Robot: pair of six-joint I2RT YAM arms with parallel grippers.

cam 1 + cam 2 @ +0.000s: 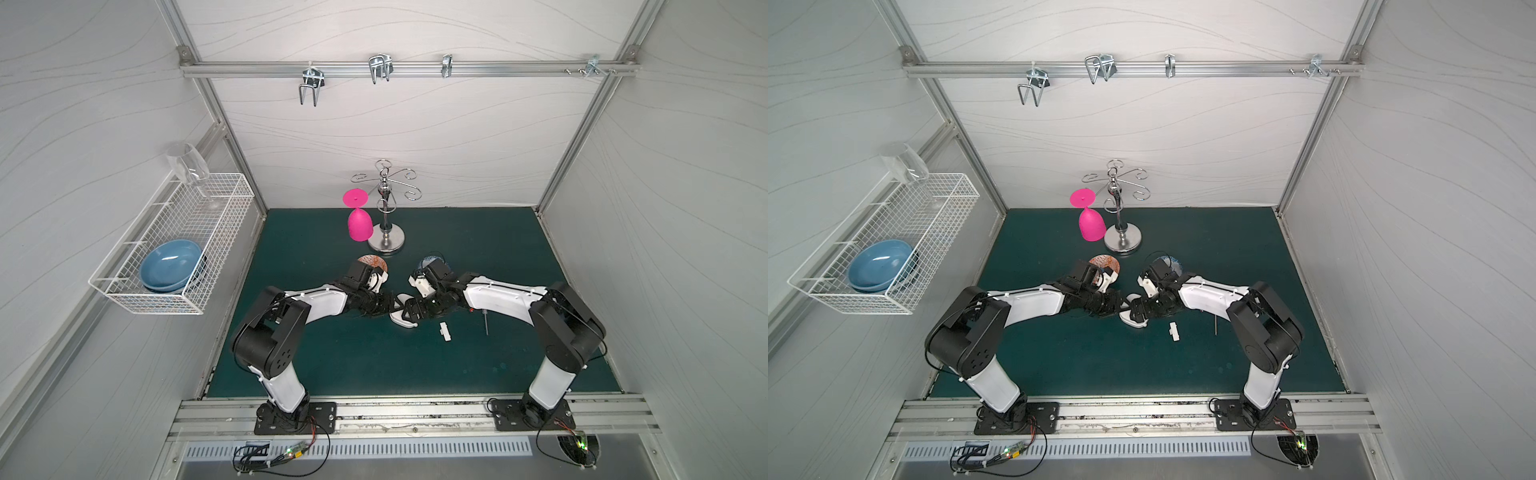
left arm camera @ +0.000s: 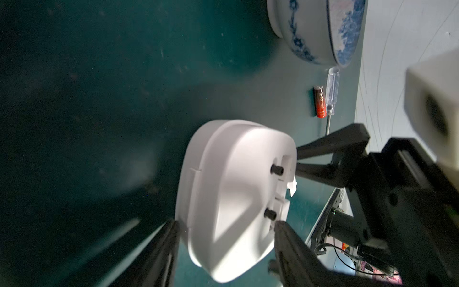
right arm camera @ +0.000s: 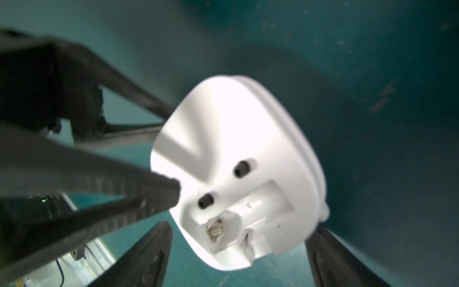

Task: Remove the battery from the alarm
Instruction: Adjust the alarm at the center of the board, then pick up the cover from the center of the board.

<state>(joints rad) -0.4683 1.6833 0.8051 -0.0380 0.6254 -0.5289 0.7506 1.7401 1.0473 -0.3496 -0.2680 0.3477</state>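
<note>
Battery (image 2: 395,102) was out, on mat (image 2: 99,99) by screwdriver (image 2: 407,92) | bay (image 3: 260,211) was empty | left gripper (image 2: 226,225) clamped alarm (image 2: 223,174) | right gripper (image 3: 241,228) straddled it, grip unclear | task seemed done

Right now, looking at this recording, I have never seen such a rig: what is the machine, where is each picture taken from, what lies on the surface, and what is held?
The machine is two robot arms bolted to a rail beside a green mat, each ending in a two-fingered gripper. Two pictures look down from one overhead camera pair; the other two come from cameras on the arms' wrists. The left gripper clamps the alarm, a white clock seen from its back. The right gripper stands open around its battery end. The battery bay is empty. On the mat lie the battery, a screwdriver, a white cover, an orange-patterned bowl and a blue-patterned bowl.
</note>
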